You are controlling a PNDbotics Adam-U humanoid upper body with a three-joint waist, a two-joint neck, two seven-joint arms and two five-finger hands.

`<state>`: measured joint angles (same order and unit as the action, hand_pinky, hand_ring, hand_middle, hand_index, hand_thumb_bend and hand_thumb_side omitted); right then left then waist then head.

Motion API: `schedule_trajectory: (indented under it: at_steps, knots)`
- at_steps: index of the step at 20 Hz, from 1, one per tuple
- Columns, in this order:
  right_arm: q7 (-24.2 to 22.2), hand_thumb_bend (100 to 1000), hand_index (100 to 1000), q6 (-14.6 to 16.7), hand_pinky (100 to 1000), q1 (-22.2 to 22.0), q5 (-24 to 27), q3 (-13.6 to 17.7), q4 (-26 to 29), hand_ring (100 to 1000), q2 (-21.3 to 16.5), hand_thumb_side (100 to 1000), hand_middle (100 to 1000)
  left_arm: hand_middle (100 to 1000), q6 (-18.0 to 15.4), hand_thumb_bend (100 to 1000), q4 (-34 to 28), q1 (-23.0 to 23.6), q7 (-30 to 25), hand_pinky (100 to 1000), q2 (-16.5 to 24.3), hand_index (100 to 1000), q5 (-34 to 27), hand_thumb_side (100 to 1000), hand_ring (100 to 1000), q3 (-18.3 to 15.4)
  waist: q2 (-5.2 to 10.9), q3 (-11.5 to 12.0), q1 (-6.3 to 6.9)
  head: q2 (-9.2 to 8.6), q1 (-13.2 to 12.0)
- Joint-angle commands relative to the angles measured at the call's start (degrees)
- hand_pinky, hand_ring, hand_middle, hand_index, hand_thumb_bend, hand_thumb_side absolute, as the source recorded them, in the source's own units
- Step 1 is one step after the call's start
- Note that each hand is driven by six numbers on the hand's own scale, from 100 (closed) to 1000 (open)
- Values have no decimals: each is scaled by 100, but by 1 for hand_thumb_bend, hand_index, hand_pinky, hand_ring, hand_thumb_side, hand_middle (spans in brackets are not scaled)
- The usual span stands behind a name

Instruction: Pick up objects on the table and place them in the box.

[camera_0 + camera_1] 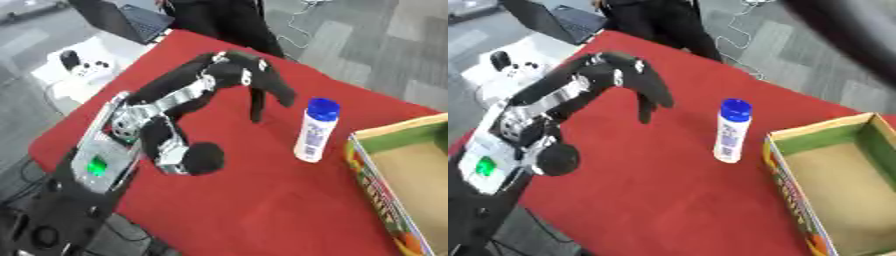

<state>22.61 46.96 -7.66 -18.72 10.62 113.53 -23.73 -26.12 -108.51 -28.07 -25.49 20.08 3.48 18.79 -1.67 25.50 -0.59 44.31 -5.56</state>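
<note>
A: What's the biggest worry from here?

B: The tall white plastic bottle with the blue screw cap [316,130]. It stands upright and alone on the red cloth-covered table [245,200], between the robot's black left hand [262,92] and the open cardboard box with green inner walls and a printed side panel [833,175]. It looks narrow for its height, so I'd guess a sideways brush from the fingers could topple it and send it rolling towards the table's edge.

A: How is that hand set?

B: Its fingers reach forward, bent in an open curve with the thumb apart, holding nothing. It hovers near the bottle on its left side, not touching it. If it closes too high, near the cap, I think the bottle could tip out of the grasp.

A: And the box?

B: Just to the right of the bottle, nothing to be seen in it so far. Its near wall stands upright, so a bottle carried too low might knock against the rim.

A: The other hand?

B: I can't find the right hand; a dark blur crosses the upper right corner of the right eye view, but I cannot tell what it is.

A: And the room?

B: Grey carpet tiles, an open black laptop [131,20] on a surface beyond the table's far corner, and a white stand [79,67] with small dark things on it.
</note>
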Motion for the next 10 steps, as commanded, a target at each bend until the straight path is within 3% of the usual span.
schedule_trajectory:
  at_steps: [1,10]
  knots:
    - [254,112,411,295,105,-25,80,58,107,275,-83,917,321,658,87,433,189,-217,118,501,88,821,144,973,454,65,71,-10,12,-19,2]
    - [165,115,412,225,103,-55,175,117,107,274,-108,916,322,692,253,690,541,-628,726,536,-145,839,1260,817,478,37,94,-25,28,-19,74]
